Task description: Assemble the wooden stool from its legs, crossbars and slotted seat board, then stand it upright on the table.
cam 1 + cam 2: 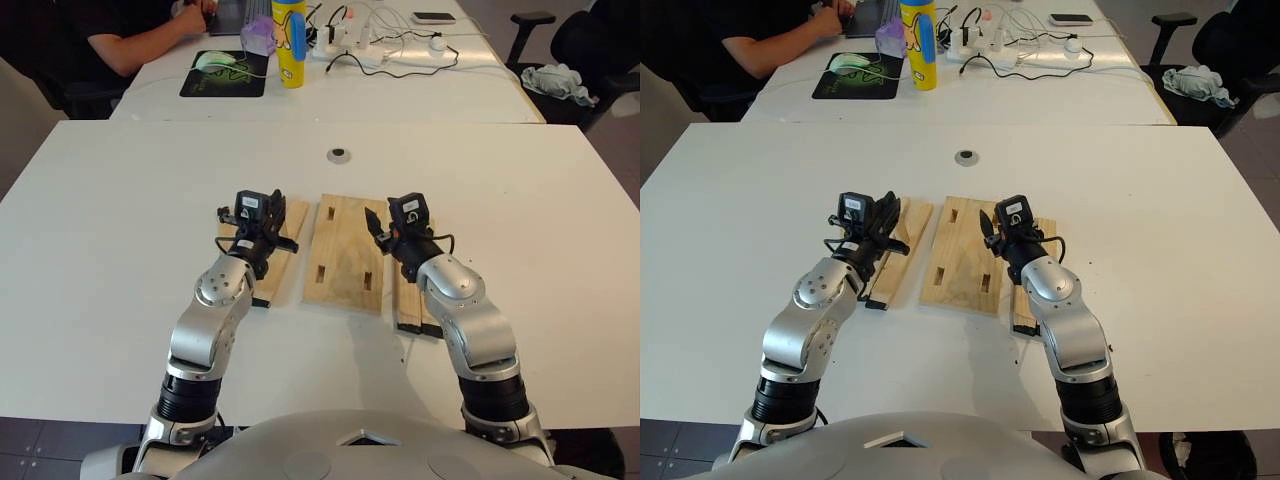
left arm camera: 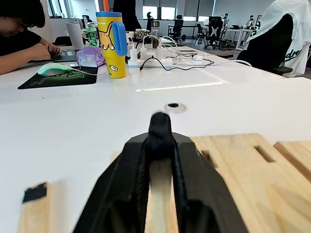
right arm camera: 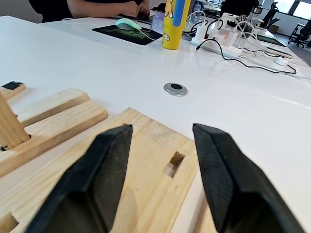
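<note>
The slotted seat board [image 1: 345, 265] lies flat in the middle of the white table [image 1: 120, 230]. A wooden leg piece [image 1: 288, 265] with black end caps lies to its left. My left gripper [image 1: 264, 222] sits over it, and in the left wrist view its fingers [image 2: 131, 174] are closed around a thin strip of this wood. More leg pieces [image 1: 408, 300] lie under my right forearm, by the board's right edge. My right gripper [image 3: 163, 127] hovers open just above the seat board [image 3: 146, 160], near a slot [image 3: 174, 161], holding nothing.
A round cable grommet [image 1: 338, 154] sits in the table beyond the board. A second table behind carries a yellow tumbler [image 1: 289, 40], a mouse pad [image 1: 225, 72] and cables. White tabletop stretches to both sides and toward the front edge.
</note>
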You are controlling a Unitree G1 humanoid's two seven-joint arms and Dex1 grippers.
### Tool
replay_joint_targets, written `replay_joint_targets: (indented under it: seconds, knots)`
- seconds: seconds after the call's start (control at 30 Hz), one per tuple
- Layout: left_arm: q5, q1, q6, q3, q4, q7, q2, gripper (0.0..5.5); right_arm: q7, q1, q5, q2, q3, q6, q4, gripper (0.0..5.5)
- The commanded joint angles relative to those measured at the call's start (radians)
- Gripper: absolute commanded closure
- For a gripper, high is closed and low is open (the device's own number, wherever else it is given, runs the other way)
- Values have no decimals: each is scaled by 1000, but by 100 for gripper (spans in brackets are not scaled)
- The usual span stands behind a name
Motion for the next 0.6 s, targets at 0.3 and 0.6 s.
replay_joint_targets:
  seconds: [0.3,0.6]
  knots:
    - [9,-32,-112,30,-147,-64,6,348,18,-24,-2,11,5,-48,70,321]
    - [-59,-226,-33,121,-201,-82,-1,367,21,-62,-2,27,1,-97,140,321]
